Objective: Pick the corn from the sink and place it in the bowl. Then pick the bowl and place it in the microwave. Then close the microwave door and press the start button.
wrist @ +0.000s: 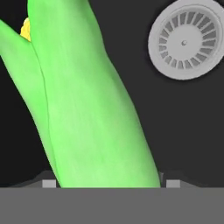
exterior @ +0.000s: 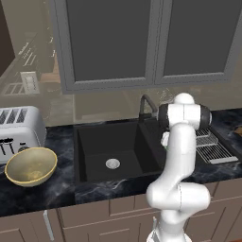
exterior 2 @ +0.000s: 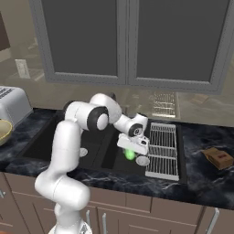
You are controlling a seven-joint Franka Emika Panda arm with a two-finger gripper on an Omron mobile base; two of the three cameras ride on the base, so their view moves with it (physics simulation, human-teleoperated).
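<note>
Step one, the pick. The gripper (exterior 2: 131,152) was down in the sink's (exterior: 90,137) right basin, jaws either side of the corn (exterior 2: 130,154), which lay on the basin floor near the drain (wrist: 187,38). Couldn't tell whether the jaws were pinching it or just bracketing it. Next move likely needs a firm squeeze, then a lift clear of the sink rim toward the bowl (exterior: 31,166), left of the sink beside the toaster (exterior: 19,130). The hand view gave husk and yellow tip close up; the left base view gave the bowl.
</note>
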